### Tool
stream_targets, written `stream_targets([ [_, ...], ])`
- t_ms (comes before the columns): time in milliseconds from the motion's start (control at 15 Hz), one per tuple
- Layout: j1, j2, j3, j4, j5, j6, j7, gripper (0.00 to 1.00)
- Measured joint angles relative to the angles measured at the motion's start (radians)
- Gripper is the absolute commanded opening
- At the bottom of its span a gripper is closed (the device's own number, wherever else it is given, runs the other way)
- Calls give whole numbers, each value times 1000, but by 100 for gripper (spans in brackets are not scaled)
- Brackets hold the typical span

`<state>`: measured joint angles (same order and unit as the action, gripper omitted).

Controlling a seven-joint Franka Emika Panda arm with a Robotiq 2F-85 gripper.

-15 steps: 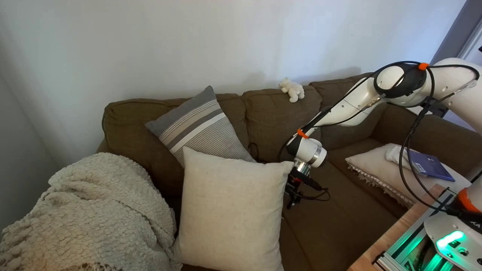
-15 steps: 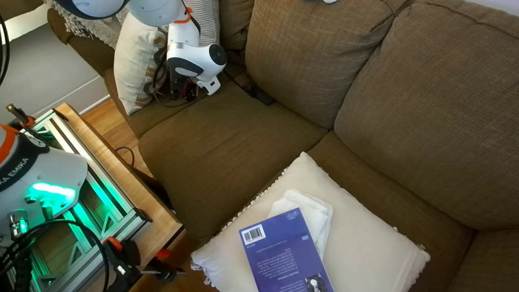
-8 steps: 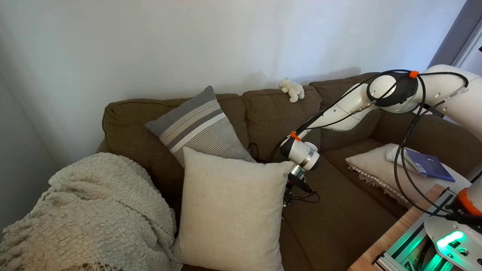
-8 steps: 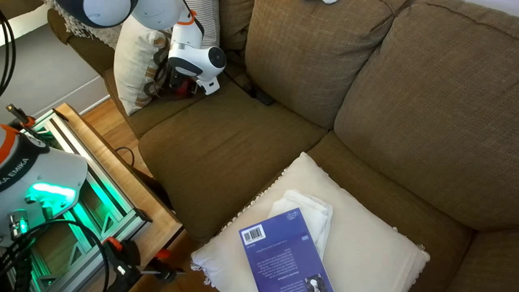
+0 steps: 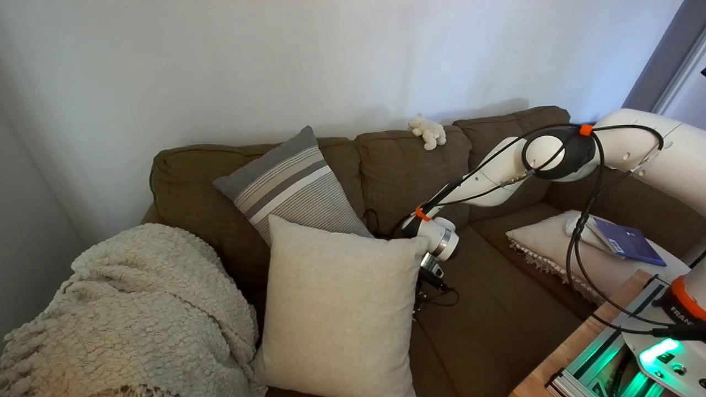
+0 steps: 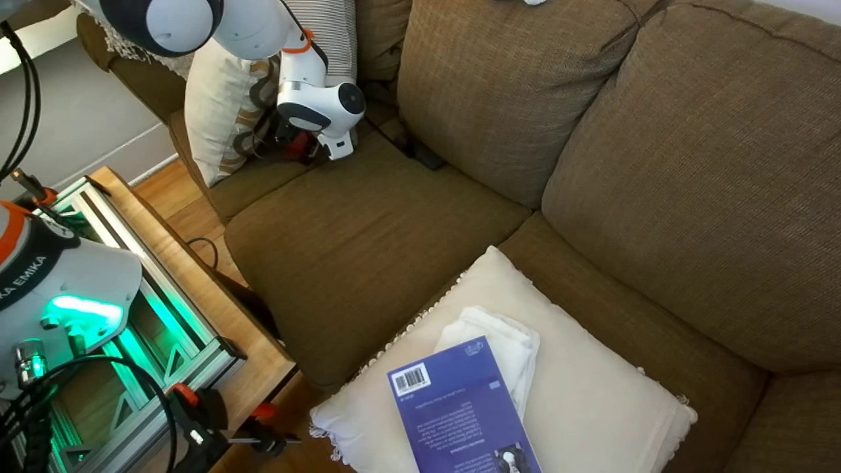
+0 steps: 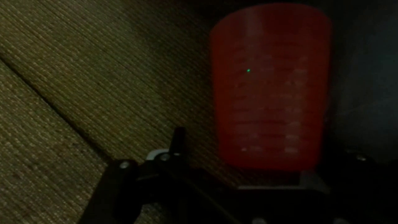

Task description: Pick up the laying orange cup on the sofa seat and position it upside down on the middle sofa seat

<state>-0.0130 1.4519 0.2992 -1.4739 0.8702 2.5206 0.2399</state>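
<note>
1. One orange-red cup (image 7: 270,93) shows over the ribbed brown sofa seat (image 7: 108,81), dimly lit; contact with the fabric is unclear.
2. It appears side-on, ridged, wide end away from the gripper (image 7: 264,143).
3. Spread jaws frame it in the wrist view: one finger (image 7: 178,140) stands apart from it, the other fades into shadow.
4. In an exterior view, the cream pillow (image 5: 342,309) partly hides the gripper.
5. Past a seam (image 6: 269,194), the middle seat (image 6: 374,243) stretches flat to the fringed pillow (image 6: 591,368).

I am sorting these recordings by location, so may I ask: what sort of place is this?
Probably a home living room: there is a brown sofa, a fleecy blanket and a white plush toy.
</note>
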Motion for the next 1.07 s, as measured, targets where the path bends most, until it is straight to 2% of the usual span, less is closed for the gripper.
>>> stream_targets([
  [200,22,30,-23,52,0,-48,31,45],
  [267,25,34,-27,60,0,-56,34,39],
  [667,33,30,-35,66,0,-62,34,35],
  [867,40,15,-55,61,-24,-108,34,35],
  [1067,41,-91,-112,-60,-33,-85,40,35],
])
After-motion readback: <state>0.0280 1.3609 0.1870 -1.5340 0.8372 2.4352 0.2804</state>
